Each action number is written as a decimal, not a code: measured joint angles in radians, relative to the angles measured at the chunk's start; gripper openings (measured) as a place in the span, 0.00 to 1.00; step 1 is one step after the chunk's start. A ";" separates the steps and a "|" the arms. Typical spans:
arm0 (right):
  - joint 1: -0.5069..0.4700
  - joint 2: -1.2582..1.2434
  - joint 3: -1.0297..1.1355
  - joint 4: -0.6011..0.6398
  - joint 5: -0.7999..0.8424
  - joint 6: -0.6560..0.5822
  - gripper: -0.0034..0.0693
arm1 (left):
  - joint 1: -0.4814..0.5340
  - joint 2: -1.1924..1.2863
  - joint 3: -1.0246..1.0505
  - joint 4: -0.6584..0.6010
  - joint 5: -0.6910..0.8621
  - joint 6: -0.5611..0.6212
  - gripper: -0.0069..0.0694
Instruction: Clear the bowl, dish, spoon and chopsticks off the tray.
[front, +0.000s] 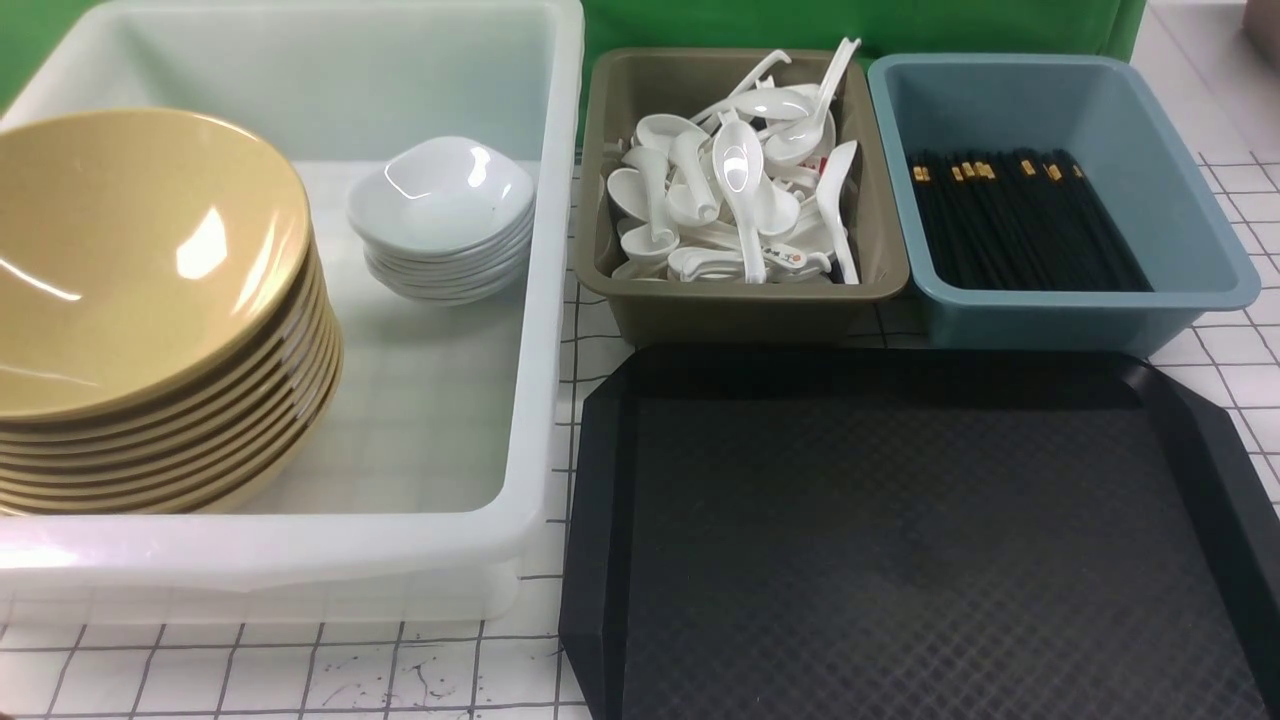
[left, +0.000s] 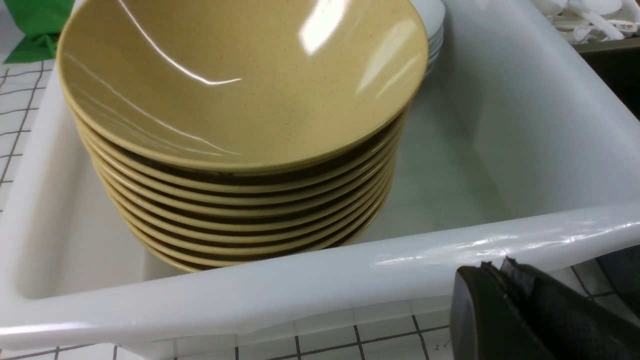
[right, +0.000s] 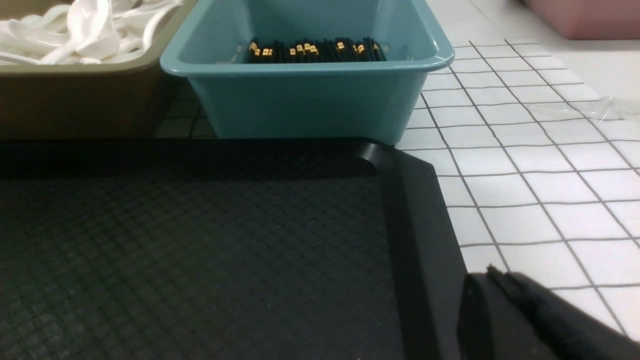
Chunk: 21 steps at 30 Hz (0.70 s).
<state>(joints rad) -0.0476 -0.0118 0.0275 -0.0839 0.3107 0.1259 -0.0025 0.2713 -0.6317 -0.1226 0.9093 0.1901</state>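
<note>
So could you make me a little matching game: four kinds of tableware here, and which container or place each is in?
Things:
1. stack of yellow bowls
2. white soup spoons
3. black chopsticks
4. stack of small white dishes

Places:
A. blue bin
B. white bin, at its far side
C. olive bin
D. white bin, at its left and near side

Pairs: 1-D, 2-C, 3-A, 4-B. The black tray holds none of them.

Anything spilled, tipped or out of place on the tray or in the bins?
Nothing stands out. The black textured plastic tray is bare; yellow bowls, white dishes, white spoons and black chopsticks sit sorted in their bins.
</note>
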 joint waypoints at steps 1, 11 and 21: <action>0.000 0.000 0.000 0.000 0.000 0.000 0.11 | 0.000 0.000 0.001 0.000 0.000 0.000 0.08; 0.000 0.000 0.000 0.000 0.000 -0.001 0.11 | 0.001 -0.126 0.216 0.020 -0.257 -0.012 0.08; 0.000 0.000 0.000 0.000 0.002 -0.002 0.11 | 0.076 -0.282 0.640 0.056 -0.727 -0.171 0.08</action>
<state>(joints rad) -0.0476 -0.0118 0.0275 -0.0839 0.3129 0.1240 0.0737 -0.0108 0.0082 -0.0670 0.1828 0.0191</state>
